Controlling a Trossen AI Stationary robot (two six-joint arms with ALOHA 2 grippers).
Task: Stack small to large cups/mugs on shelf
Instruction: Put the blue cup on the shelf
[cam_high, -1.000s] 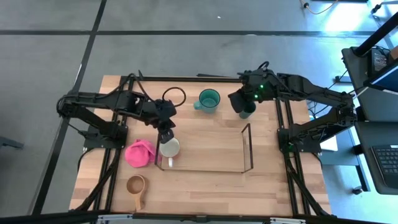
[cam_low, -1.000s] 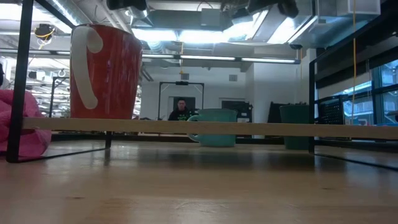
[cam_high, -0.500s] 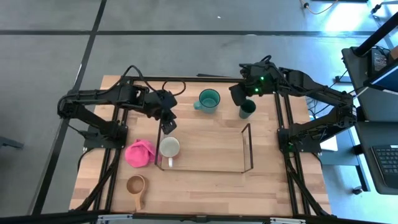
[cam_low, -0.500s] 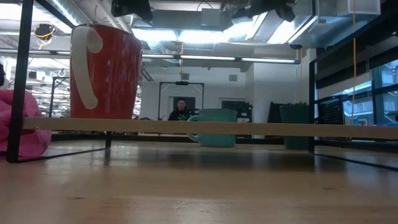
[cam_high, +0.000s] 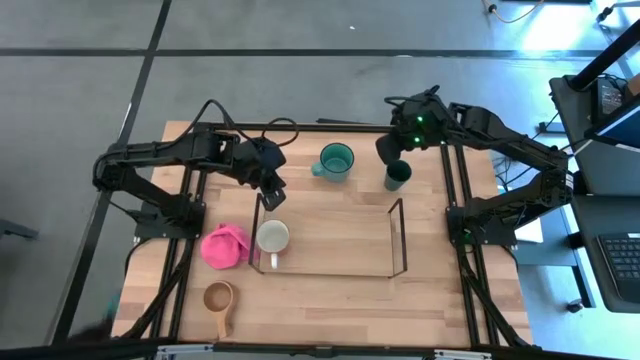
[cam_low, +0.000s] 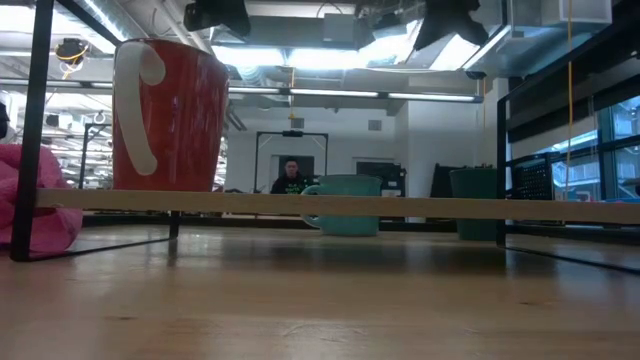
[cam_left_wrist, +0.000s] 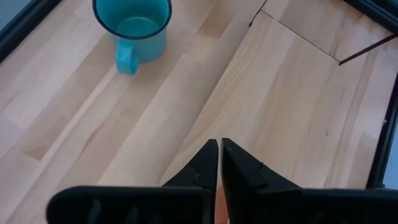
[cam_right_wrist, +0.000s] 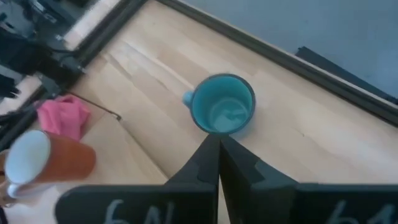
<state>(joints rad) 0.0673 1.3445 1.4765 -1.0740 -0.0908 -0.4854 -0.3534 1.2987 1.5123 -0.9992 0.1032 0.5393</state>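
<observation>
Wooden desk (cam_high: 330, 290), high view: the white-rimmed mug (cam_high: 272, 238) sat at the wire shelf's (cam_high: 398, 238) left end, teal mug (cam_high: 336, 160) and dark green cup (cam_high: 397, 175) beyond it, wooden cup (cam_high: 219, 297) near left. Wrist views: left gripper (cam_left_wrist: 219, 149) and right gripper (cam_right_wrist: 218, 144) were closed, empty.

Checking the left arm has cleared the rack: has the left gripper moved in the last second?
Yes. The left gripper has pulled back from over the white-rimmed mug toward the table's far edge, empty and shut.
</observation>
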